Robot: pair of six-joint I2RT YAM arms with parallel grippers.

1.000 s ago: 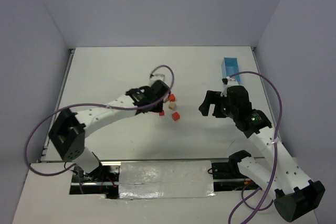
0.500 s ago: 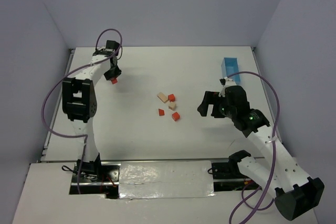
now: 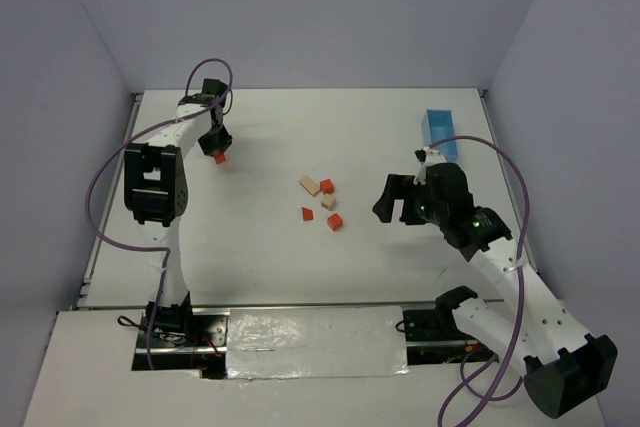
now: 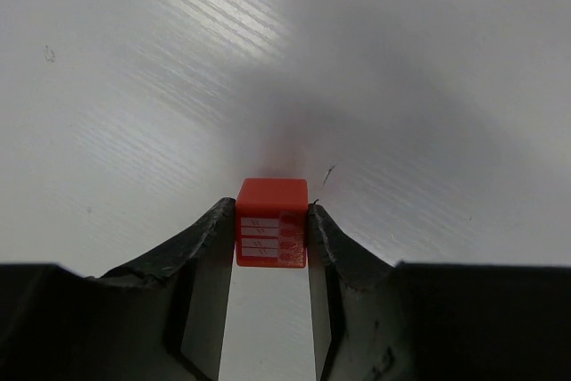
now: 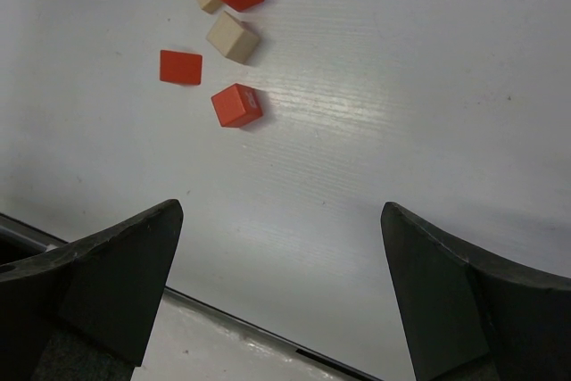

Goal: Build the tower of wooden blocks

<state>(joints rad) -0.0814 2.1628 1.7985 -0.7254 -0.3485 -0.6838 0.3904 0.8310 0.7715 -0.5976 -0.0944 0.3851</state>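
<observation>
Left pincer (image 4: 271, 217) half-closed on a red cube (image 4: 271, 235), flat faces pinched squarely, arm stretched to far-left tabletop (image 3: 260, 247). Cube looks light, rigid, smooth; side faces suit gripping. Other blocks (image 3: 322, 199) lie scattered mid-tabletop, unstacked. Right pincer (image 3: 393, 203) gapes wide, empty, hovering to their right.

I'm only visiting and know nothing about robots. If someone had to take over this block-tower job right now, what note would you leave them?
Left gripper: shut on the held red cube, at the table's far left, well apart from the other blocks.
Right gripper: open and empty, to the right of the loose blocks.
Blocks: five lie loose mid-table: tan slab, far red cube beside it, tan cube, flat red piece, near red cube. The light blue box sits at the far right.
Done: one cube picked up; nothing stacked.
Left: the whole tower.
</observation>
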